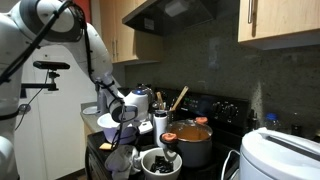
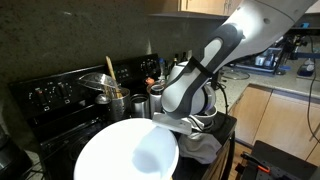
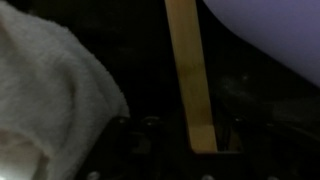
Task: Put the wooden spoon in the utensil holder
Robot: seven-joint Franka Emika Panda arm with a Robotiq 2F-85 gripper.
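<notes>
In the wrist view the wooden spoon's [image 3: 190, 80] pale straight handle runs from the top edge down to my gripper [image 3: 205, 140]. The handle's end sits between the dark fingers, which are still closing on it. The spoon's bowl is out of view. In both exterior views my gripper [image 1: 122, 150] [image 2: 188, 122] is low over the stove's front, and the spoon itself is hidden there. The utensil holder [image 1: 160, 122] [image 2: 120, 103], a shiny metal cylinder with handles sticking out, stands further back on the stove, apart from my gripper.
A white mixing bowl [image 2: 125, 152] [image 3: 270, 30] and a white cloth [image 3: 50, 90] [image 2: 203, 147] lie close to my gripper. A steel pot with orange contents [image 1: 190, 140] and a small bowl of dark food [image 1: 160, 162] stand nearby. A white appliance [image 1: 285, 155] sits in the foreground.
</notes>
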